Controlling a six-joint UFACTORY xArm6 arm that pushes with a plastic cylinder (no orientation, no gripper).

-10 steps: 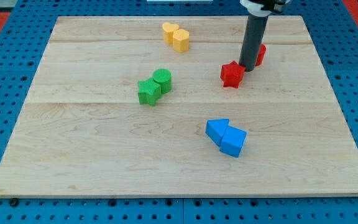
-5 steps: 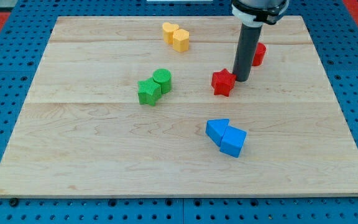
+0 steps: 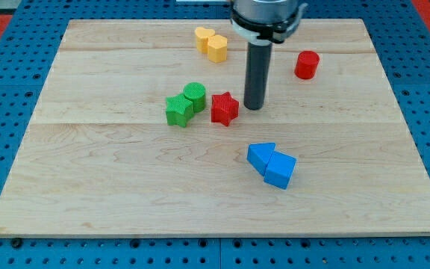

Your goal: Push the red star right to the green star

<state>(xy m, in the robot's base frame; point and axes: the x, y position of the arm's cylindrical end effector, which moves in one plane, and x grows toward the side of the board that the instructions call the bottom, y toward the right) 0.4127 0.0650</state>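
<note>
The red star (image 3: 225, 108) lies near the middle of the wooden board, a short gap to the right of the green star (image 3: 178, 110). A green cylinder (image 3: 195, 96) touches the green star at its upper right. My tip (image 3: 254, 107) stands just right of the red star, close to it or touching it.
A red cylinder (image 3: 307, 65) sits at the upper right. Two yellow blocks (image 3: 212, 43) sit together near the view's top. Two blue blocks (image 3: 272, 164) sit together below my tip. The board (image 3: 88, 187) rests on a blue pegboard surface.
My tip has moved left and slightly down, pushing the red star left away from the red cylinder to near the green star.
</note>
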